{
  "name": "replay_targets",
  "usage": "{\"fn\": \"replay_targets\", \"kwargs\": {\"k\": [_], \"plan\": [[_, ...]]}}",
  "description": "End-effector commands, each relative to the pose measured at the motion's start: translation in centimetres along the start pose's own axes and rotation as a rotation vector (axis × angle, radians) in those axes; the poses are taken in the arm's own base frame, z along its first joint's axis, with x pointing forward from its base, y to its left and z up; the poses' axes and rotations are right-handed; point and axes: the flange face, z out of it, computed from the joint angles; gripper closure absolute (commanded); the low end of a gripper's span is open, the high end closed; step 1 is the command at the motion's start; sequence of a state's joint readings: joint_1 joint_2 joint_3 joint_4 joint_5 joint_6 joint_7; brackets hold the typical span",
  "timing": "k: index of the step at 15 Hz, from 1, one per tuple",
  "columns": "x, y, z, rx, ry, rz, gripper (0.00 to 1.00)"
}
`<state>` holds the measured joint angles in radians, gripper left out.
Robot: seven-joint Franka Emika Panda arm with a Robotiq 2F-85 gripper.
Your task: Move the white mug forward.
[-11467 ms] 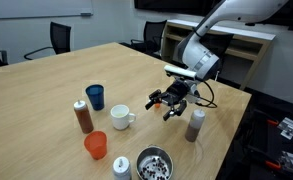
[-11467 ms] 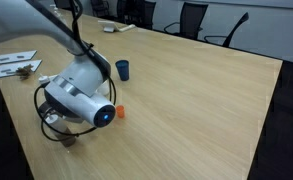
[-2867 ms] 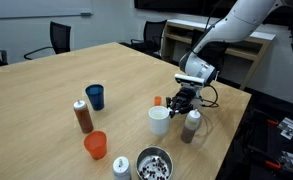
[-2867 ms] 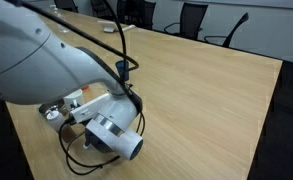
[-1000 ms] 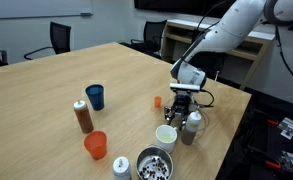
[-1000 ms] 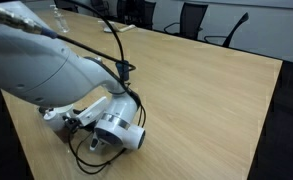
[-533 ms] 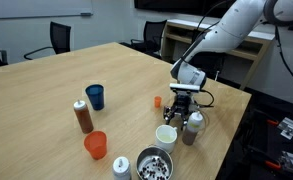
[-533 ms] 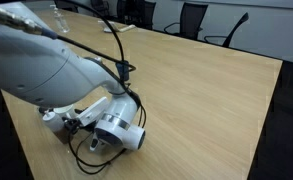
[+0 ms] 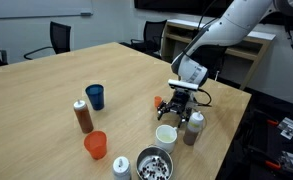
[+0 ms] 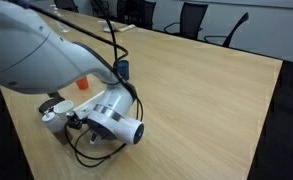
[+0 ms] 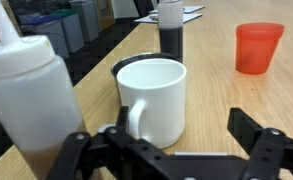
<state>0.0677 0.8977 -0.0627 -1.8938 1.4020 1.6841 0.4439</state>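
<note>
The white mug (image 9: 166,136) stands upright on the wooden table near its front edge. It fills the middle of the wrist view (image 11: 154,100), with its loop handle turned towards the camera. My gripper (image 9: 175,108) hangs just behind and above the mug. In the wrist view the gripper (image 11: 181,138) is open and its fingers are apart from the mug. In an exterior view the arm leaves most of the mug (image 10: 51,113) in sight.
A brown squeeze bottle (image 9: 194,127) stands right beside the mug. A metal bowl (image 9: 154,164), a small white-capped bottle (image 9: 121,166), an orange cup (image 9: 95,146), a brown shaker (image 9: 82,116) and a dark blue cup (image 9: 94,96) stand nearby. The table edge (image 9: 211,150) is close.
My gripper has come down and closer to the mug. The mug stands closer to the metal bowl than before, free of the fingers.
</note>
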Motion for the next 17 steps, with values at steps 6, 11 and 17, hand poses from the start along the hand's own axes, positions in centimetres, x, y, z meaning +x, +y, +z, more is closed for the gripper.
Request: {"fn": "replay_targets", "kwargs": {"k": [6, 11, 17], "plan": [[-8.2, 2.0, -0.2, 0.200, 0.182, -0.024, 0.00], [-11.4, 2.3, 1.2, 0.153, 0.163, -0.067, 0.00], [-12.7, 3.6, 1.1, 0.156, 0.173, -0.075, 0.00]]}}
